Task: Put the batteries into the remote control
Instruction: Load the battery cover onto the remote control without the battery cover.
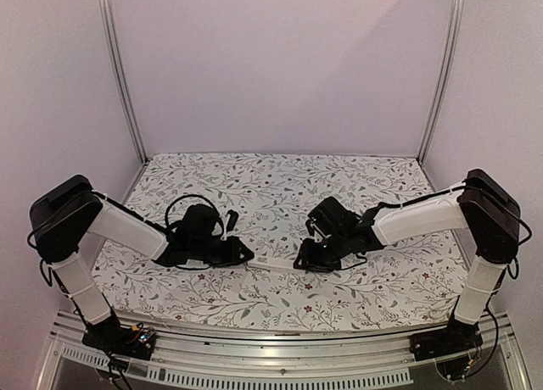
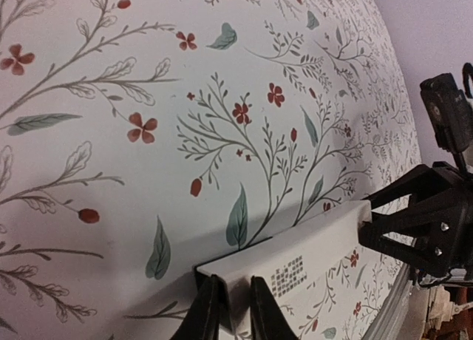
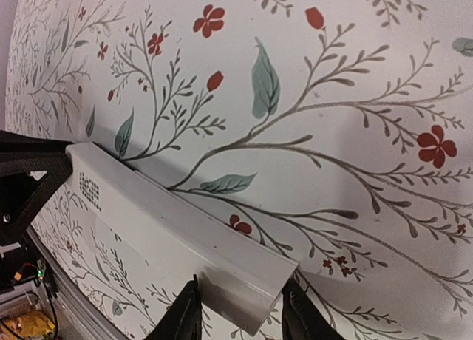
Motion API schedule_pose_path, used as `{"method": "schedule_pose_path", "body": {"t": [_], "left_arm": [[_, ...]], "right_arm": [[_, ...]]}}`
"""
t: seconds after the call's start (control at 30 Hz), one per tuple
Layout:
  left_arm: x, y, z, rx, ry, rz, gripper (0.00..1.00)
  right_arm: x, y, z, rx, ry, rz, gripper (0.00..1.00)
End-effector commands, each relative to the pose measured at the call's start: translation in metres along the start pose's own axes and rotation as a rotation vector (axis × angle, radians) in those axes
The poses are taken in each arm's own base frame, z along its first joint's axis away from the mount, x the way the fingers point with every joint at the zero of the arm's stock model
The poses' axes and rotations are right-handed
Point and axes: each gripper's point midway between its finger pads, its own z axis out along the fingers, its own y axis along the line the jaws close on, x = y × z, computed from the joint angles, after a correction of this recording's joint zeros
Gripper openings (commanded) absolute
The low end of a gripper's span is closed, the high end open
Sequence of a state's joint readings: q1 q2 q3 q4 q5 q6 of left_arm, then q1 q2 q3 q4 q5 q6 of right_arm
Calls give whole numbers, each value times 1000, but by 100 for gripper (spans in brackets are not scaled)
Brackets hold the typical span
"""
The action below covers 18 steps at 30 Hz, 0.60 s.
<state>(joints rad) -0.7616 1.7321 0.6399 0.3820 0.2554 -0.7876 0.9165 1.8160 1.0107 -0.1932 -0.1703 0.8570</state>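
I see the table [image 1: 271, 178] first: a flat top under a matte white cloth printed with grey-green twigs, leaves and small red flowers, fenced by pale walls and thin aluminium posts [image 1: 119, 68]. The two arms fold in from the lower corners of the overhead view. The left arm [image 1: 127, 225] and the right arm [image 1: 420, 220] are smooth white shells with bulky black joints and looping black cable. They meet low in the middle of the frame, over the remote control [image 1: 276, 263]. From above it is only a pale sliver between the black heads, with both ends covered. The wrist views show it better: the remote control [image 2: 295, 255] is a slim, glossy white bar with softly rounded edges, lying flat on the cloth. The left gripper [image 2: 230, 292] is closed narrowly on one end of it, its black fingers [image 2: 203, 314] pressed to both sides and cut off by the bottom edge. The right gripper [image 3: 240, 296] straddles the other end with its jaws partly apart. Its fingers [image 3: 185, 318] sit close to the bar's sides, but I cannot tell whether the pads actually bear on it. A small dark patch [image 2: 288, 275] of fine printed dots lies near the left gripper's end, too small for me to read. At the far right of the left wrist view the far end of the bar shows between the other gripper's black fingertips.
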Motion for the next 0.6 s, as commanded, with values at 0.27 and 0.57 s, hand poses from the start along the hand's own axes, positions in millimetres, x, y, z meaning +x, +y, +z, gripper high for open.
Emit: {"method": "schedule_pose_path", "body": {"t": [0.27,0.57], "left_arm": [[27,-5,-7,5,80,24,18],[-3,-17,-34,-3,-72,64,39]], "right_arm": [[1,-5,-8,65,-39,-135,63],[-28,26,-53,44,-163,-435,99]]}}
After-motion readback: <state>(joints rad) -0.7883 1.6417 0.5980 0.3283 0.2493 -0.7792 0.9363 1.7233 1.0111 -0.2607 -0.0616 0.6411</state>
